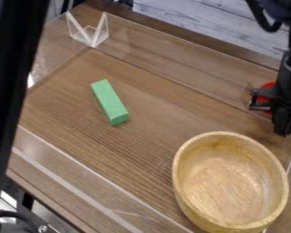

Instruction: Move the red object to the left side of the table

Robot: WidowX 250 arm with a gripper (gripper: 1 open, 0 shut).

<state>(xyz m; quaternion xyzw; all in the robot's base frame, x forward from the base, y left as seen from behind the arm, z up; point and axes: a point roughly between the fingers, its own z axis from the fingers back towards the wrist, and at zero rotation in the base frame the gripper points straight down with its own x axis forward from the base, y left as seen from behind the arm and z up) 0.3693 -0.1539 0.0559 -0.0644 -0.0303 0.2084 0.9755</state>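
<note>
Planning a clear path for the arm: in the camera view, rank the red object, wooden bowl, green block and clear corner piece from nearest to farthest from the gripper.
1. red object: at the gripper, right edge.
2. wooden bowl: front right.
3. green block: centre-left.
4. clear corner piece: far left corner.
</note>
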